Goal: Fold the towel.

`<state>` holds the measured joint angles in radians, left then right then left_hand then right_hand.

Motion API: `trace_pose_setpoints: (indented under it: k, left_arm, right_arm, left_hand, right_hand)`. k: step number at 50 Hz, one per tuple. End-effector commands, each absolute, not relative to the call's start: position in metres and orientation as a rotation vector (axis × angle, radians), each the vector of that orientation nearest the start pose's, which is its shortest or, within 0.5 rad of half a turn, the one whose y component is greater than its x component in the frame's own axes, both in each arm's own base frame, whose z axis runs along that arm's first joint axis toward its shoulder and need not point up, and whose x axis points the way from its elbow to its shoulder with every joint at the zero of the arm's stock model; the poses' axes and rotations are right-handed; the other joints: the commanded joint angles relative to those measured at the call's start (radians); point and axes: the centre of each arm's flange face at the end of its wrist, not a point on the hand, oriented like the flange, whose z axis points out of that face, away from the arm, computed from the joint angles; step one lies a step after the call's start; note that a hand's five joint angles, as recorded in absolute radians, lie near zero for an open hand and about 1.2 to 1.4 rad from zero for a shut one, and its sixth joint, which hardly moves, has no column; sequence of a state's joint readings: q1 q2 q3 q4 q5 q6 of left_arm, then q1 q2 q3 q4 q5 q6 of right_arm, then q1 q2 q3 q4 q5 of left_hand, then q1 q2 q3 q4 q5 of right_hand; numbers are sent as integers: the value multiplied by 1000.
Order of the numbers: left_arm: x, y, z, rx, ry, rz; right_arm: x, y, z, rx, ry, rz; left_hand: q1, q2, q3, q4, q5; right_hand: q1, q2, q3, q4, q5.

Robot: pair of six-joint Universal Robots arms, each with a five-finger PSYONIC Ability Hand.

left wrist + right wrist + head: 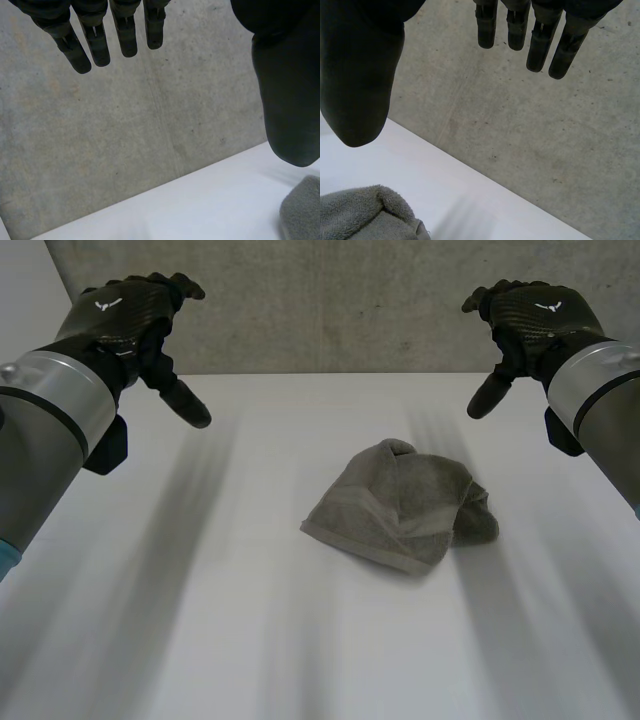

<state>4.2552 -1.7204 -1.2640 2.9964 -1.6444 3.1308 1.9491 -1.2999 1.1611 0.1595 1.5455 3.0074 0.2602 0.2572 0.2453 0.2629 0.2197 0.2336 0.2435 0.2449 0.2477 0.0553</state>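
Head view: grey towel (400,505) crumpled near middle of white table (190,630), slightly toward right edge. Left hand (125,318) and right hand (535,320) raised above far edge, fingers relaxed, empty, well apart from towel.

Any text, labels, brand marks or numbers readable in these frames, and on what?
No readable words or numbers.
left hand: small white emblem on its back, a mark, not letters.
right hand: the same white emblem.
towel: no label or tag showing.
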Motion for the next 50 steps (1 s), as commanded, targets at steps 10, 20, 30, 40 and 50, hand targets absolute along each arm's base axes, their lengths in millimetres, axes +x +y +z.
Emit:
trace_pose_setpoints:
  k: [10, 20, 30, 40, 50]
  left_arm:
    - [-305, -241, 298, 653, 2499, -2355]
    - [-387, -233, 200, 1102, 2487, -2198]
    - [-421, -220, 139, 1385, 2465, -2071]
    - [-431, -219, 135, 1399, 2444, -2103]
    - [-395, -215, 189, 1267, 2442, -2136]
  right_arm:
    - [248, -305, 317, -723, 2119, -2083]
    - [241, -341, 232, -1064, 2340, -1924]
    - [254, -360, 154, -1158, 2349, -1720]
    - [265, -363, 144, -1155, 2264, -1684]
    - [259, -328, 188, -1086, 2233, -1713]
  left_hand:
    - [-79, -76, -64, -82, -213]
    - [-79, -76, -64, -82, -213]
    - [-53, -50, -38, -55, -187]
    - [1054, 1057, 1069, 1052, 920]
    - [1136, 1139, 1151, 1133, 1002]
  right_hand:
    - [-59, -69, -70, -73, -55]
    - [-59, -69, -70, -73, -55]
    - [-59, -69, -70, -73, -55]
    - [1160, 1150, 1149, 1146, 1164]
    - [1163, 1153, 1151, 1149, 1166]
